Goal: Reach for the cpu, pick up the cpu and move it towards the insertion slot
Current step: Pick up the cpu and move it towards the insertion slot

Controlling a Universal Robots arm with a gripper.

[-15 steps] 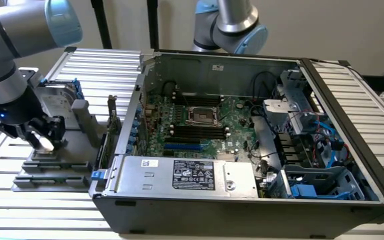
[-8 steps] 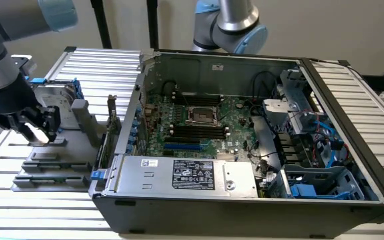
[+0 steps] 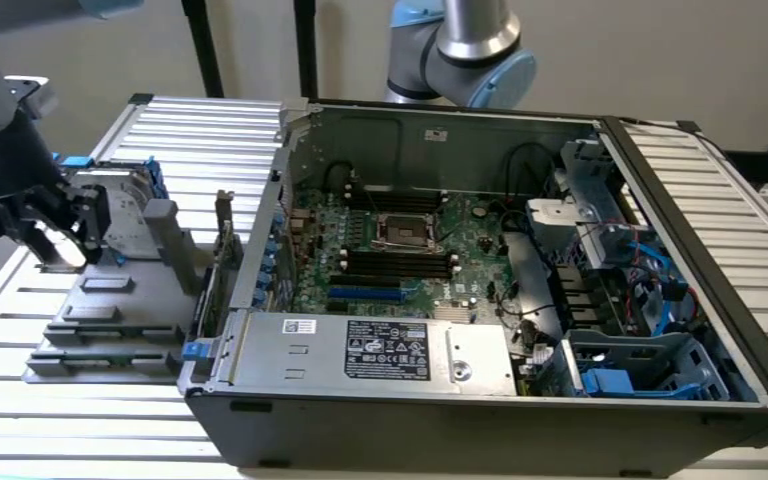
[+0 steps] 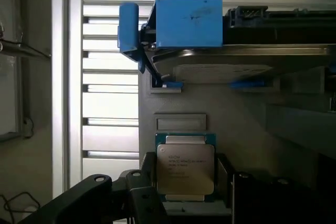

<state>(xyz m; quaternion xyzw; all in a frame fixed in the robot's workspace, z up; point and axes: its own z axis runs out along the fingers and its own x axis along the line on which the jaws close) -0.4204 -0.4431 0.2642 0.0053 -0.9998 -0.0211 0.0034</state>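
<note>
Table: slatted metal surface [image 3: 91,440], lower part of the exterior view.
Computer case: open [image 3: 491,425], lying on the table, centre and right.
Tray: grey [image 3: 104,320], just left of the case.
Cpu: [image 4: 185,167] held above the tray, printed side up.
Gripper: [image 3: 53,240] middle left, clamped around the cpu.
Insertion slot: [image 3: 407,230] mid-motherboard, well apart from the gripper.
Wall: pale [image 3: 704,60], upper frame.

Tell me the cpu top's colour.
Pale silvery metal on the small square cpu, clearest in the wrist view.
</note>
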